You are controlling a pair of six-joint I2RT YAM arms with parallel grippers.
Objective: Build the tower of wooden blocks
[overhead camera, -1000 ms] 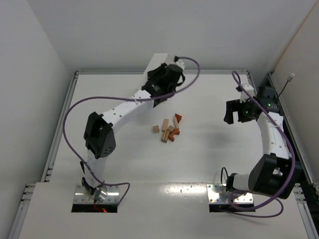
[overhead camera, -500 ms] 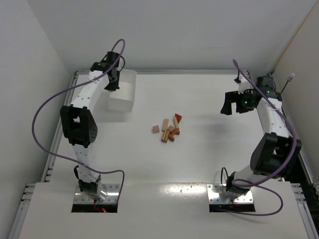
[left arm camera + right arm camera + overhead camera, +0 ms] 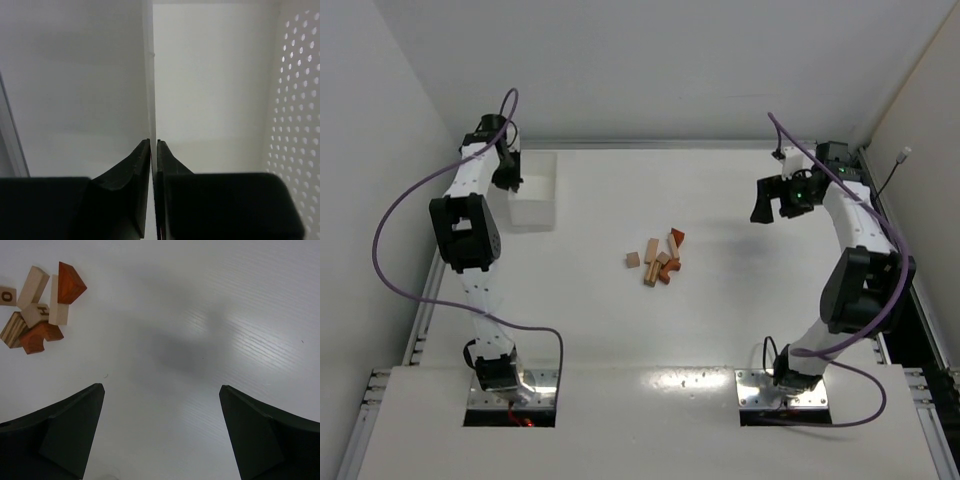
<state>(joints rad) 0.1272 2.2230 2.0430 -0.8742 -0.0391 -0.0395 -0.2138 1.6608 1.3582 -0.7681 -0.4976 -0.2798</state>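
The wood blocks [image 3: 658, 260] lie in a loose heap at the centre of the table [image 3: 740, 320], tan and reddish pieces touching. We cannot count them surely where they overlap. At 2 o'clock from them the right gripper [image 3: 767, 203] hangs off its bent arm, jaws spread wide with nothing between. In its wrist view the heap sits at 10 o'clock. At 10 o'clock from the heap the left gripper [image 3: 153, 143], on an arm stretched far out, pinches the thin wall of the white tray [image 3: 542, 205]. From above, its fingers are visible at the rim.
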